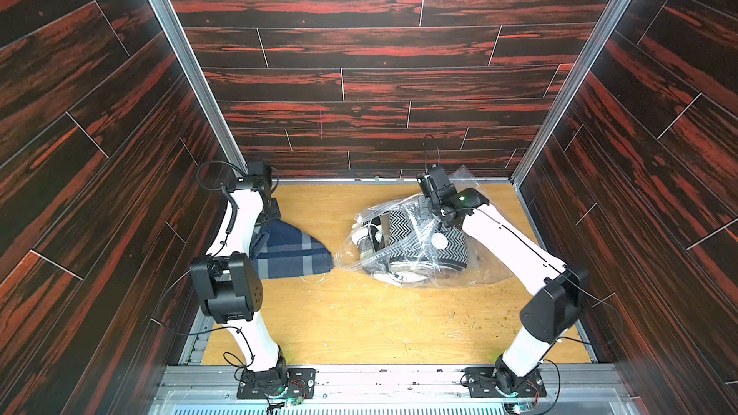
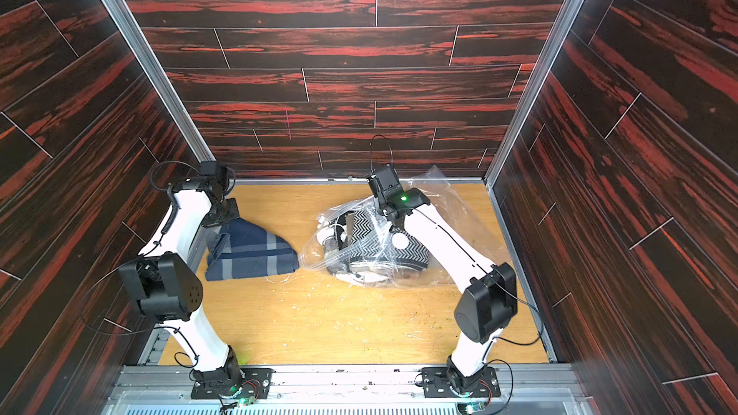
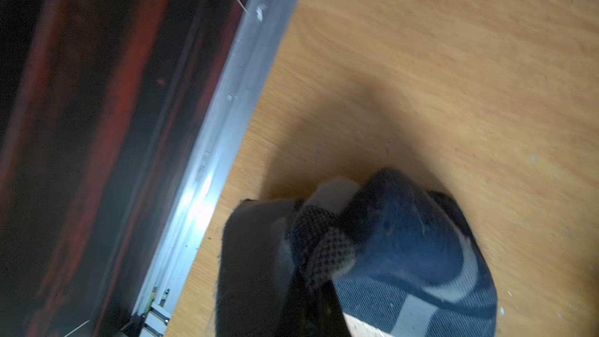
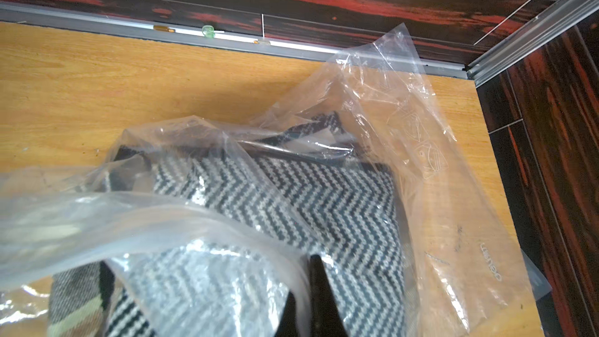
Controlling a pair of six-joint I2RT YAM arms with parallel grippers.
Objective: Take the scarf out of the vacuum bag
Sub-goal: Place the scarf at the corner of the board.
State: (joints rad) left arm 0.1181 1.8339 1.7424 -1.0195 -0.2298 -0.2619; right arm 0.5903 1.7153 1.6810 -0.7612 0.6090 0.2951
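While clamping the blue scarf (image 1: 291,253) in the left claw (image 3: 301,218), pinches the vacuum bag (image 4: 405,108) in the right claw (image 4: 304,286).

On the desk (image 1: 359,325): scarf (image 1: 291,253) at left, outside the bag; vacuum bag (image 1: 475,273) just beside it at right. Folded knitwear (image 1: 403,229) lies inside the bag, beneath its valve disc (image 1: 439,240).

One table (image 1: 359,325); two robot arms, a left arm (image 1: 241,217) and a right arm (image 1: 507,241); one vacuum bag (image 4: 389,92) carrying one round white valve disc (image 1: 439,240); one blue plaid scarf (image 1: 291,253) outside it; inside it at least two textiles, one black-and-white chevron knit (image 4: 324,189) and one grey-and-beige plaid piece (image 4: 74,299); pale items alongside are too unclear to count.
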